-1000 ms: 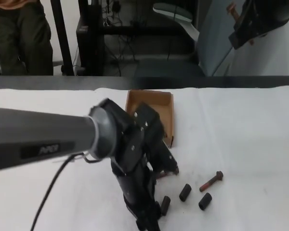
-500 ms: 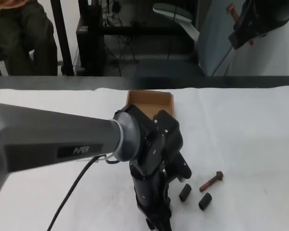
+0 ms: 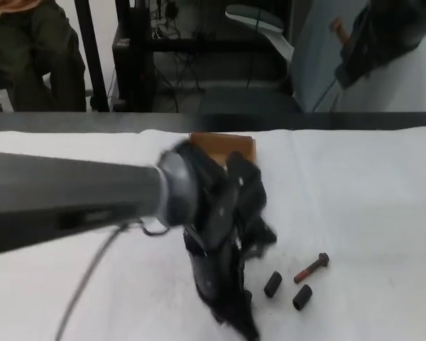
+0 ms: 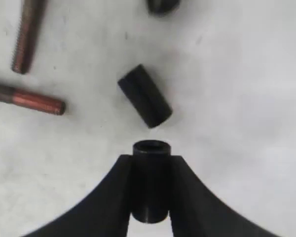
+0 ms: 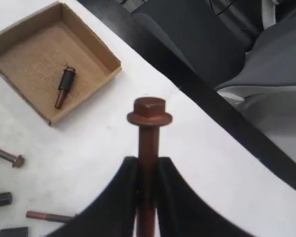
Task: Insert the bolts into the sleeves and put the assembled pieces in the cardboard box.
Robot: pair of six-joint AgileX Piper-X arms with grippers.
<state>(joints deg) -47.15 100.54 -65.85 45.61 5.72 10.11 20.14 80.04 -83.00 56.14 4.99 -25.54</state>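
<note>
**Left gripper** (image 4: pixel 151 159) — jaws narrow, clamped on a sleeve (image 4: pixel 150 197). The sleeve's long axis runs along the fingers. Its open bore end stands just past the fingertips and faces away from the wrist. The gripper is low over the bench (image 3: pixel 369 199), at the end of the left arm (image 3: pixel 213 213), which crosses the middle of the high view.

**Nearest loose sleeve** (image 4: pixel 145 96) — on its side on the bench, just beyond the held one and not touching it, axis oblique to the held sleeve's. Two bare shanks (image 4: pixel 32 102) lie flat near it.

**Right gripper** (image 5: pixel 148 165) — jaws narrow, gripping a bolt (image 5: pixel 149 133) by the shank. The bolt's axis runs along the fingers, with the flanged hex head clear past the fingertips. In the high view this gripper is well above the bench at the far right, and the bolt head points up and to the left.

**Box** (image 5: pixel 93 47) — open-topped, on the bench toward its far edge. One assembled piece (image 5: pixel 65 85) lies flat on the floor, black sleeve at one end and copper tip at the other.

**Loose stock, high view** — a spare bolt (image 3: pixel 312 268) lies right of the left arm, head at its far-right end and shank slanting toward the near left. Two black sleeves lie beside it: one (image 3: pixel 272 283) just left of it, the other (image 3: pixel 302 296) just nearer the camera.
</note>
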